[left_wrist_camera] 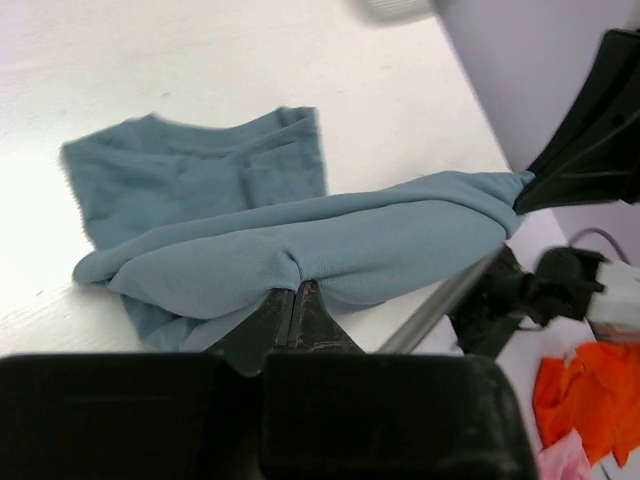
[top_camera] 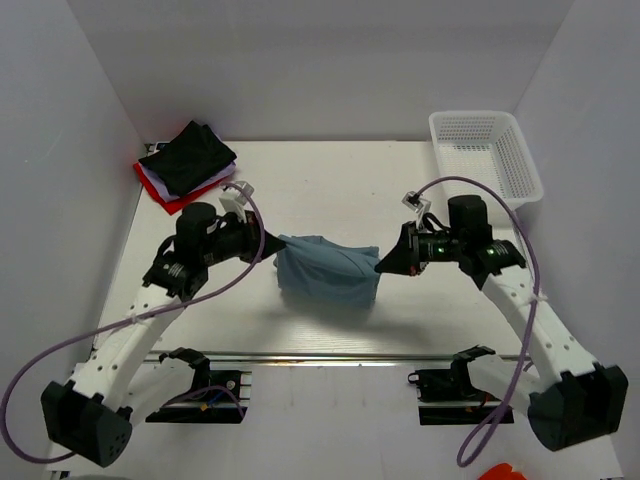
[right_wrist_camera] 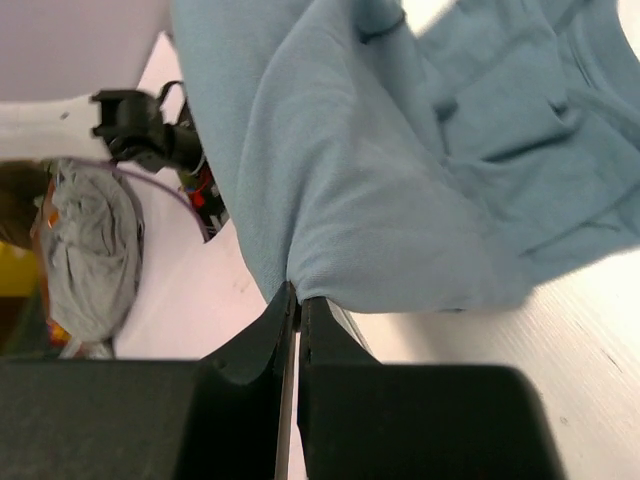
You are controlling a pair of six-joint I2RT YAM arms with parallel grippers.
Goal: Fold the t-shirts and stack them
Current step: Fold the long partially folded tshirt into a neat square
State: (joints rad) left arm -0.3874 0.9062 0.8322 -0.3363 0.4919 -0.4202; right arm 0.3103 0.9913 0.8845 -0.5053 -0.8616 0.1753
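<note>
Your left claw (left_wrist_camera: pixel 295 300) and right claw (right_wrist_camera: pixel 297 300) are each clenched on the blue t-shirt (top_camera: pixel 325 270), 1 at each end. Its held edge runs left to right between them over the middle of the desk (top_camera: pixel 330 180), so I judge both must move together.

The table (top_camera: pixel 330 190) is seen from above and behind in the top view, with the arm bases along the bottom edge. Each wrist view is taken low and very near, along the left gripper (left_wrist_camera: pixel 293 290) or the right gripper (right_wrist_camera: pixel 297 292) at bottom centre. The blue t-shirt (top_camera: pixel 325 272) is shared by all three views, and the right gripper is also caught at the upper right of the left wrist view.
</note>
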